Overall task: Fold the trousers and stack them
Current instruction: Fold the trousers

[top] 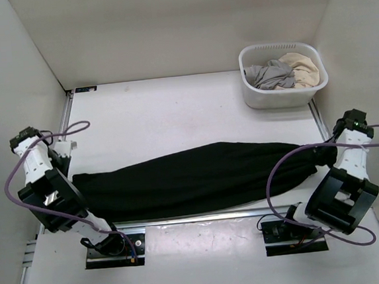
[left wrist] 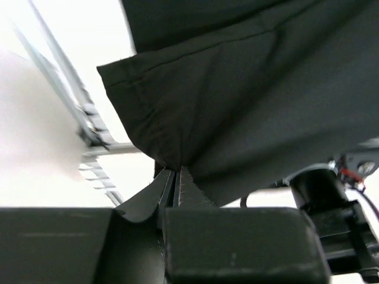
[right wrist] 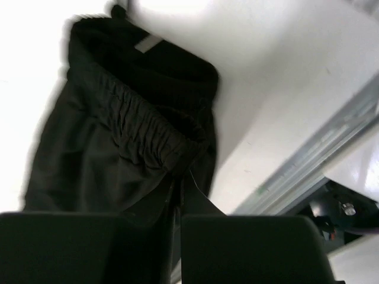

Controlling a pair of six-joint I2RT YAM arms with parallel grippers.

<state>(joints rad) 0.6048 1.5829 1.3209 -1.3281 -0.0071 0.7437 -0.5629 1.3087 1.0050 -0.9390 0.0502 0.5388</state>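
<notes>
I have both arms out at the two ends of the trousers (top: 199, 177), which lie stretched lengthwise from the left edge of the counter (top: 174, 117) almost to the right edge. They run just behind the metal rail (top: 203, 217) along the near edge. The cloth is black and matte. It looks folded lengthwise into one long band, broadest in the middle and narrowing toward the right end.

On my left wrist view, the left claw (left wrist: 177, 177) is pinched tight. Its serrated fingertips (left wrist: 188, 190) meet on a gathered corner of the stitched leg hem, with no gap that I can see between them. The fabric fans up and away from the pinch, and the bright counter and a rail show behind it to the left.

On my right wrist view, the right claw (right wrist: 177, 180) is likewise closed. It nips the elastic waistband where the gathers bunch together. The rest of the waist end hangs or lies beyond it toward the upper left of that view; I cannot tell which.

At the far right corner of the counter sits a white basket (top: 255, 93), well apart from the trousers. It holds a grey garment (top: 270, 75) and a beige garment (top: 304, 65), side by side.
</notes>
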